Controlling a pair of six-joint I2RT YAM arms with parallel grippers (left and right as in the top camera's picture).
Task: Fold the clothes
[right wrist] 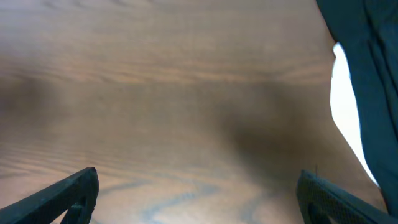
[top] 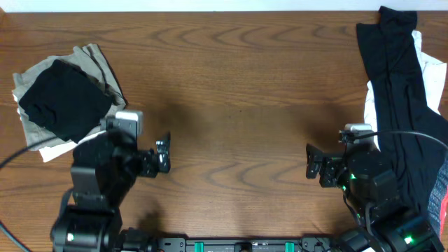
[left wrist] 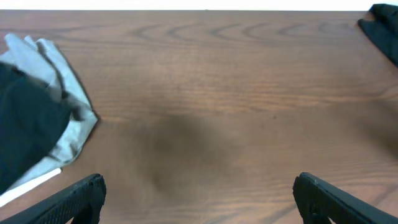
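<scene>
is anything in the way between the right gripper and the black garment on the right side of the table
Nothing visible. Only bare table lies between the open right gripper and the black garment, which drapes over a white piece at the table's right edge.

Table (top: 231, 84): brown wood with broad looping grain, filling nearly the whole overhead view.
Finish: smooth, grain lines running left to right.
Shadow (top: 189, 119): soft dark patches on the wood near the middle.
Far edge: narrow pale strip (top: 210, 4) beyond the tabletop.
</scene>
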